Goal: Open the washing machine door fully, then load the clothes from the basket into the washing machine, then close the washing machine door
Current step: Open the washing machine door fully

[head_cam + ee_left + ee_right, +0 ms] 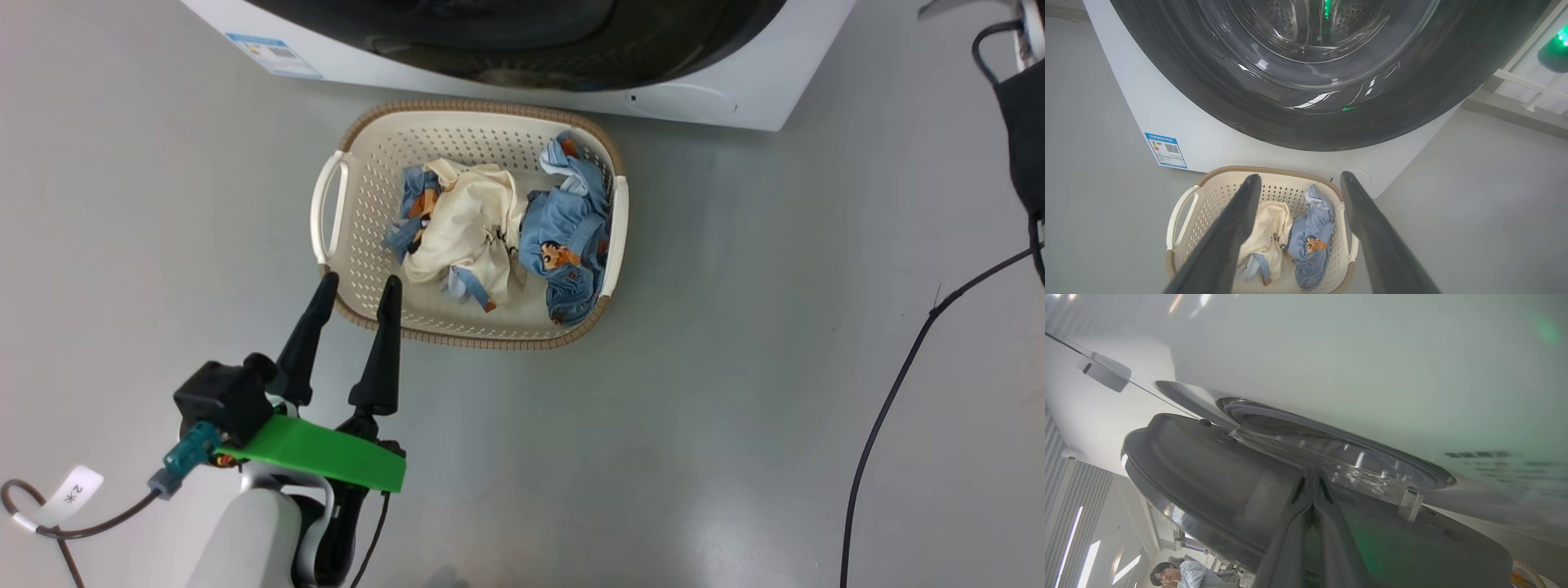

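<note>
The basket (pixel 482 339) stands on the floor before the washing machine (pixel 751 90), holding the clothes: a cream garment (pixel 469 224) between light blue ones with bear prints (pixel 563 229). My left gripper (pixel 361 280) is open, its tips over the basket's near left corner, touching nothing. The left wrist view looks between its fingers (pixel 1300 176) at the basket (pixel 1241 168), the clothes (pixel 1310 241) and the glossy black washing machine door (pixel 1208 81). In the right wrist view the door (pixel 1208 469) stands ajar. My right gripper (pixel 1312 482) is shut, its tips lying against the door's inner face beside the glass bowl (pixel 1331 457).
A blue label (pixel 273 53) and a round flap (pixel 682 100) mark the machine's lower front. A dark cable (pixel 898 376) crosses the floor on the right. A person (pixel 1180 575) sits in the background of the right wrist view. Grey floor surrounds the basket.
</note>
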